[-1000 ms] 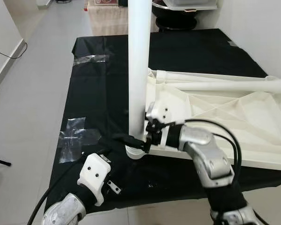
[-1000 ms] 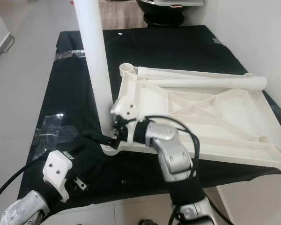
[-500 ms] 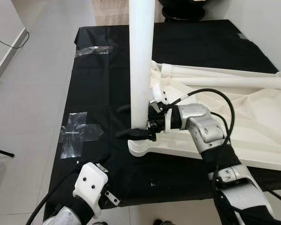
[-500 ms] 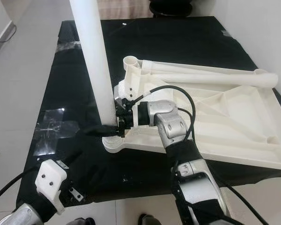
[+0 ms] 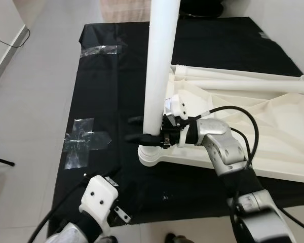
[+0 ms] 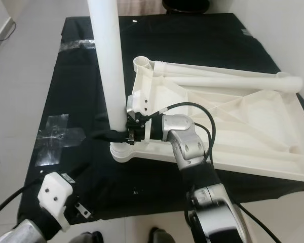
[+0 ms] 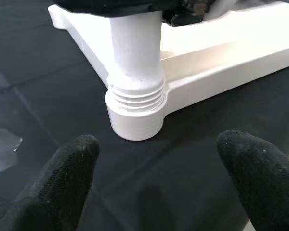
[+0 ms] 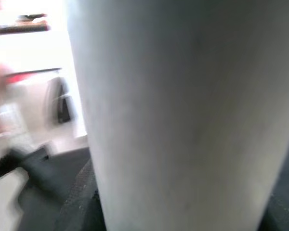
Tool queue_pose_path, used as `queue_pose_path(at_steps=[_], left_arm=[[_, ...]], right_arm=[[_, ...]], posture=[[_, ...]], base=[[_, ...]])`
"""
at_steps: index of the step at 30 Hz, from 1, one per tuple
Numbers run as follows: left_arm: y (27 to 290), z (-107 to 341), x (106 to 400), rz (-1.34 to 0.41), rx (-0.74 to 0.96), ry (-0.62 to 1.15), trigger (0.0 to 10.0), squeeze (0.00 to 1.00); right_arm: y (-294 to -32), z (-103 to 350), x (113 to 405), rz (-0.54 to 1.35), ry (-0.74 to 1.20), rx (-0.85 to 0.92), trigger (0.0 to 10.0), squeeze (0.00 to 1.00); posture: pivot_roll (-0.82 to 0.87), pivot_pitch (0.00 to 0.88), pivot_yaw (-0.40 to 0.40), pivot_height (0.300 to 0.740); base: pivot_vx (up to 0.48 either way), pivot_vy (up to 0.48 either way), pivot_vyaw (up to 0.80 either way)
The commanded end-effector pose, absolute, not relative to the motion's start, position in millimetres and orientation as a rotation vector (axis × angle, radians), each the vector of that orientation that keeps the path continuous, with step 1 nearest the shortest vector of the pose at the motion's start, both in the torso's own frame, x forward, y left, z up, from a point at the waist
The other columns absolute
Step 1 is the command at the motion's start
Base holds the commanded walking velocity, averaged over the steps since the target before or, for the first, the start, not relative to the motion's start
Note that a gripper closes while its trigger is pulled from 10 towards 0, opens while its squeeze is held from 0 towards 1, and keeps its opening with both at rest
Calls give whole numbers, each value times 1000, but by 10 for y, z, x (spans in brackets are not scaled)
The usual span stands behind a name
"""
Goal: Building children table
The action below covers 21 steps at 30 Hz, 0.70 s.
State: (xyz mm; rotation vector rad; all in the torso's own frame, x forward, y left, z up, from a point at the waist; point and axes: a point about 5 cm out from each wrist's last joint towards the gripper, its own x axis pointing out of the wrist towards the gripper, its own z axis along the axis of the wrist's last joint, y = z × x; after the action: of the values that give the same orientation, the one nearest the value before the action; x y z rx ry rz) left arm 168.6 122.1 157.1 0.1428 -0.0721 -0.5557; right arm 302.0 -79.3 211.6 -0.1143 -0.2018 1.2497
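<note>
A white children's table top (image 5: pixel 253 136) lies upside down on a black cloth. A white table leg (image 5: pixel 159 66) stands upright in its near-left corner socket (image 5: pixel 152 156). My right gripper (image 5: pixel 143 132) is shut around this leg just above the socket, one black finger on each side. In the right wrist view the leg (image 8: pixel 183 110) is pressed close between the fingers. My left gripper (image 7: pixel 154 192) is open and hangs low before the table's front edge. Its fingertips (image 7: pixel 62 178) point at the threaded socket (image 7: pixel 135 106) from a short way off.
Two more white legs (image 5: pixel 243 83) lie along the far side of the table top. Clear tape patches (image 5: pixel 83 142) stick to the cloth at the left. The cloth's front edge (image 5: pixel 157 215) is near me, with light floor (image 5: pixel 25 126) to the left.
The camera has shifted and tilted. My right gripper stays shut on the upright leg while its forearm has swung round. My left arm has stayed about where it was.
</note>
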Motion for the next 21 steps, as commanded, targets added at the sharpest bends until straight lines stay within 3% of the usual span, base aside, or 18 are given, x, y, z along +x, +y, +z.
queue_pose_path(at_steps=[1, 2, 4, 5, 6, 10, 11, 12, 13, 14, 15, 16, 17, 20, 21], left_arm=[[1219, 1525, 1676, -565, 144, -44, 10000, 0], [1248, 1503, 1757, -567, 145, -49, 10000, 0], [1248, 1503, 1757, -567, 145, -49, 10000, 0], [1261, 1493, 1805, -566, 146, -52, 10000, 0], [1269, 1481, 1854, -566, 147, -55, 10000, 0], [1267, 1458, 1942, -567, 149, -59, 10000, 0], [1271, 1458, 1956, -563, 151, -60, 10000, 0], [1275, 1459, 1964, -561, 153, -62, 10000, 0], [1277, 1460, 1970, -557, 154, -63, 10000, 0], [1277, 1460, 1970, -557, 154, -63, 10000, 0], [1280, 1463, 1972, -553, 154, -65, 10000, 0], [1280, 1463, 1972, -553, 154, -65, 10000, 0], [1279, 1467, 1973, -550, 154, -68, 10000, 0], [1278, 1470, 1973, -549, 154, -69, 10000, 0], [1275, 1475, 1969, -550, 153, -71, 10000, 0]], right_arm=[[-785, 2000, 3003, 1233, -130, -84, 0, 0], [-869, 1772, 2836, 658, -13, -139, 0, 0], [-869, 1772, 2836, 658, -13, -139, 0, 0], [-1001, 1736, 2781, 369, 5, -204, 0, 0], [-965, 1714, 2747, 293, 0, -267, 0, 0], [-773, 1663, 2870, 360, -7, -239, 0, 0], [-749, 1665, 2918, 386, -3, -232, 4824, 0], [-734, 1677, 2921, 396, 1, -232, 4824, 0], [-727, 1723, 2938, 415, -26, -208, 10000, 0], [-727, 1723, 2938, 415, -26, -208, 10000, 0], [-678, 1754, 2943, 508, -43, -162, 10000, 196], [-678, 1754, 2943, 508, -43, -162, 10000, 196], [-650, 1819, 2941, 606, -68, -100, 10000, 976], [-634, 1867, 2936, 672, -87, -60, 10000, 976], [-620, 2016, 2913, 927, -119, 6, 10000, 1000]], posture=[[66, 236, -43, 740], [15, 198, -31, 740], [15, 198, -31, 740], [7, 182, -28, 740], [3, 167, -19, 740], [20, 132, -26, 740], [21, 128, -29, 740], [21, 128, -29, 740], [22, 128, -30, 740], [22, 128, -30, 740], [25, 129, -31, 740], [25, 129, -31, 740], [29, 134, -31, 740], [31, 136, -31, 740], [36, 144, -30, 740]], base=[[0, 0, 0], [0, 0, 0], [0, 0, 0], [0, 0, 0], [0, 0, 0], [0, 0, 0], [0, 0, 0], [0, 0, 0], [0, 0, 0], [0, 0, 0], [0, 0, 0], [0, 0, 0], [0, 0, 0], [0, 0, 0], [0, 0, 0]])
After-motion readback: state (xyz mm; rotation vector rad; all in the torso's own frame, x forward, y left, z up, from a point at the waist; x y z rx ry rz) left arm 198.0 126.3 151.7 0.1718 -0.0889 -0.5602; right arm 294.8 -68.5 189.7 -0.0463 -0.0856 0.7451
